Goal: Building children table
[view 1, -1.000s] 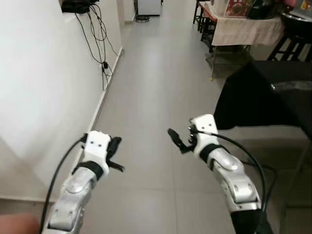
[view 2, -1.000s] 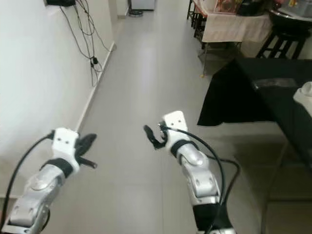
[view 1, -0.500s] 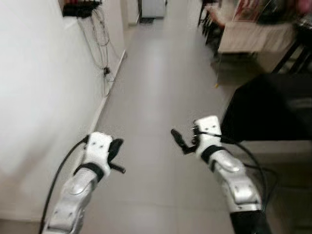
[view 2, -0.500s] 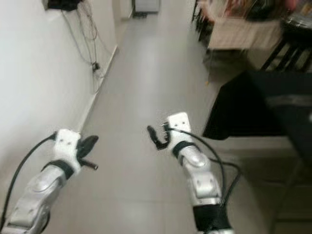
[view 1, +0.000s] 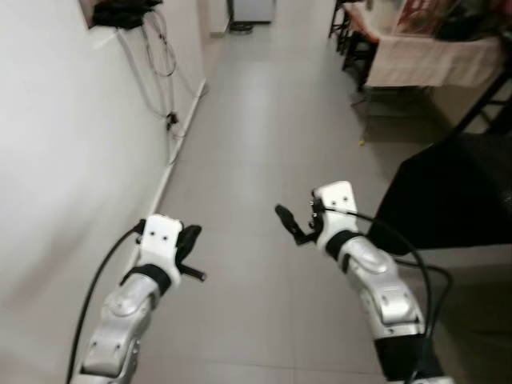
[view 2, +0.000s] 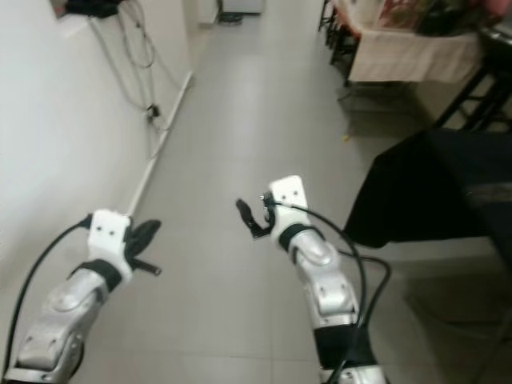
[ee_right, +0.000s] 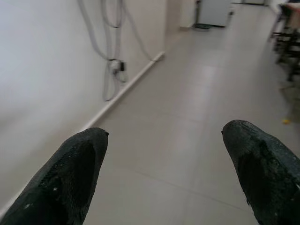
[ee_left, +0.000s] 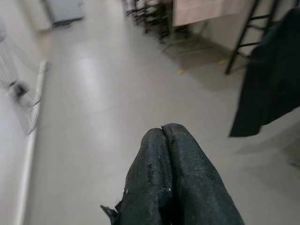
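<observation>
Both arms are held out in front of me over a grey tiled corridor floor [view 1: 256, 144]. My left gripper [view 1: 192, 256] is shut, its two black fingers [ee_left: 168, 187] pressed together with nothing between them. My right gripper [view 1: 288, 224] is open and empty; its fingers [ee_right: 70, 178] stand wide apart above the floor. No table parts can be made out in any view.
A white wall [view 1: 56, 144] runs along my left, with dangling cables [view 1: 164, 72] and a skirting strip. A black-draped table [view 1: 456, 192] stands close on my right. Farther back right are a cloth-covered table [view 1: 424, 56] and dark chair legs [view 1: 344, 36].
The whole picture has shifted and sharpened after blur, so the camera has moved; the black-draped table now sits farther right. Both arms keep the same pose.
</observation>
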{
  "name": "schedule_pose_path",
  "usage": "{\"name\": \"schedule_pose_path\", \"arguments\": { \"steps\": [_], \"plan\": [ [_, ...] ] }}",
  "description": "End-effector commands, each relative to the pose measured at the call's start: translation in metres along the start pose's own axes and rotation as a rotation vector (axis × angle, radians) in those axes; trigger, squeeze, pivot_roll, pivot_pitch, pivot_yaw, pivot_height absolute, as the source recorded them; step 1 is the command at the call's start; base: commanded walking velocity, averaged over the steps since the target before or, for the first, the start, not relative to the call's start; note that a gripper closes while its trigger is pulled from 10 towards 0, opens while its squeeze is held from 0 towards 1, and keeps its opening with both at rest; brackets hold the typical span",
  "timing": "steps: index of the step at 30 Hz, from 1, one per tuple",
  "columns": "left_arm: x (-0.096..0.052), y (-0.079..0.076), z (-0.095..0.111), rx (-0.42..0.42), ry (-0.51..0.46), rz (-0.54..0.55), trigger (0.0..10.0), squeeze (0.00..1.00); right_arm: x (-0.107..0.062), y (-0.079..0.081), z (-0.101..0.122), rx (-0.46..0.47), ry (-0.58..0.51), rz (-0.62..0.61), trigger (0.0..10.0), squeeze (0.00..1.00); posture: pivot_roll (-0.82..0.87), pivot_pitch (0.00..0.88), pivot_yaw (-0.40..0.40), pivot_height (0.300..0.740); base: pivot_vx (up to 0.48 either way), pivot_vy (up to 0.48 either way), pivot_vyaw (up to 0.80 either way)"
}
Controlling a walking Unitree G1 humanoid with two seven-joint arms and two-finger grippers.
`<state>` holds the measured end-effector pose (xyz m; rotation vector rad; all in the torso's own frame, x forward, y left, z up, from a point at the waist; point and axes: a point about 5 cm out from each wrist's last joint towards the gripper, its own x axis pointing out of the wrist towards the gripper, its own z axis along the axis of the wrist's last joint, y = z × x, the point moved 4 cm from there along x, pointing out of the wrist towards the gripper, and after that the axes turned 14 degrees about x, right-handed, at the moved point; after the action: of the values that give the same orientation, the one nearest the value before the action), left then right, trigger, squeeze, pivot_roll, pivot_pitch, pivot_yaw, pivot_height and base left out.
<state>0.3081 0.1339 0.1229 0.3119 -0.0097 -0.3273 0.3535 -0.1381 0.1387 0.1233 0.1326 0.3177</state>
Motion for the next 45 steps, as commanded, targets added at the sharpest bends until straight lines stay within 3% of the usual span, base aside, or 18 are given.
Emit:
{"name": "schedule_pose_path", "arguments": {
  "steps": [1, 7, 37, 45],
  "plan": [
    [0.0006, -0.0041, -0.0003, -0.009, -0.001, -0.018, 10.0, 0.0, 0.0, -0.0044, -0.0023, -0.008, 0.005, -0.016, 10.0, 0.0, -0.04, 0.04, -0.029, 0.74, 0.428, 0.0, 0.0],
    [0.0011, -0.004, 0.0003, -0.008, -0.001, -0.02, 10.0, 0.0, 0.0016, -0.0054, -0.0027, -0.012, 0.015, -0.024, 10.0, 0.0, -0.04, 0.044, -0.029, 0.74, 0.426, 0.0, -0.07],
    [0.0026, -0.0068, 0.001, -0.007, -0.011, -0.061, 10.0, 0.0, 0.0041, -0.005, -0.0049, 0.01, 0.023, -0.017, 10.0, 0.0, -0.03, 0.041, -0.031, 0.74, 0.41, 0.0, -0.8],
    [0.0038, -0.0076, 0.0012, 0.002, -0.018, -0.084, 10.0, 0.0, 0.0043, -0.0037, -0.0066, 0.016, 0.023, -0.016, 10.0, 0.0, -0.03, 0.03, -0.029, 0.74, 0.107, 0.0, -0.8]
  ]
}}
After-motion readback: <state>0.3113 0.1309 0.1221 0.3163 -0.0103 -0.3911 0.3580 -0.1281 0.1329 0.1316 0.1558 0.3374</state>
